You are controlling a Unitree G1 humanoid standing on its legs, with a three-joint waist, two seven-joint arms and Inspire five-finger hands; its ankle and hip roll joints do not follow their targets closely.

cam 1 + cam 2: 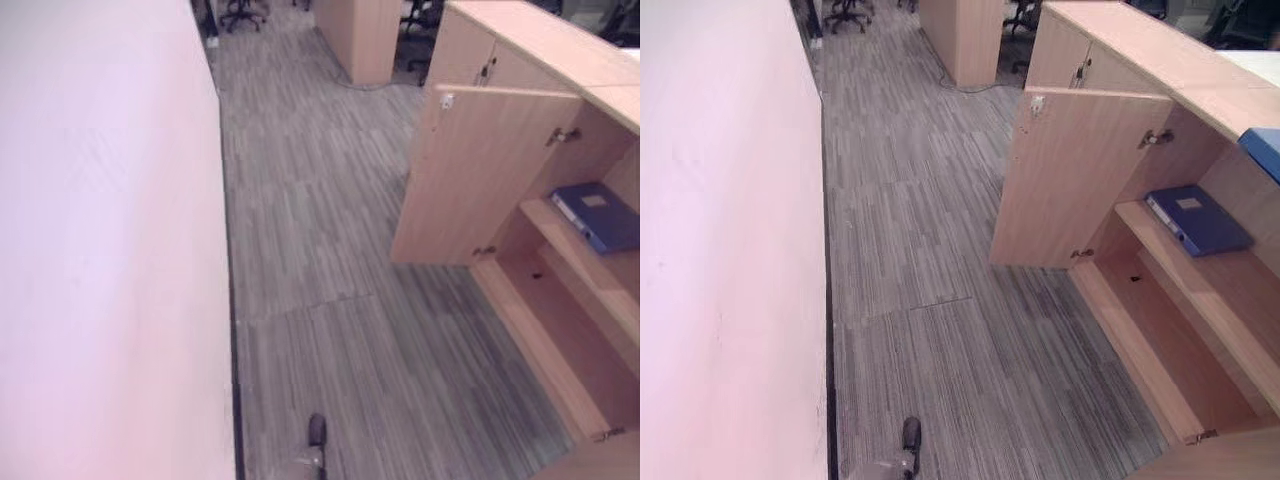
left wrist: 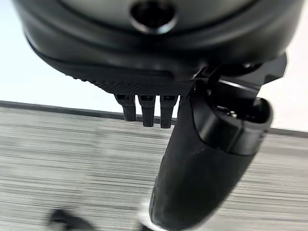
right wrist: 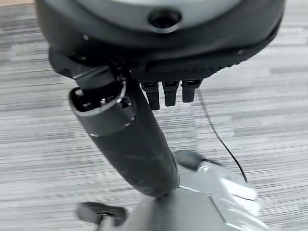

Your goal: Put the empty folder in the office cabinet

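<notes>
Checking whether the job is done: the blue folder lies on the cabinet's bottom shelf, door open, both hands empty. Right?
Not quite. In the right eye view the blue folder lies on the cabinet's upper shelf, not the bottom one. The door is open, and the left hand and right hand hold nothing.

The open cabinet (image 1: pixel 1110 180) stands on grey striped carpet floor (image 1: pixel 930 300). Its upper shelf (image 1: pixel 1200 275) carries a blue folder (image 1: pixel 1198 221) lying flat near the back. The bottom shelf (image 1: pixel 1170 350) is light wood like the rest.
</notes>
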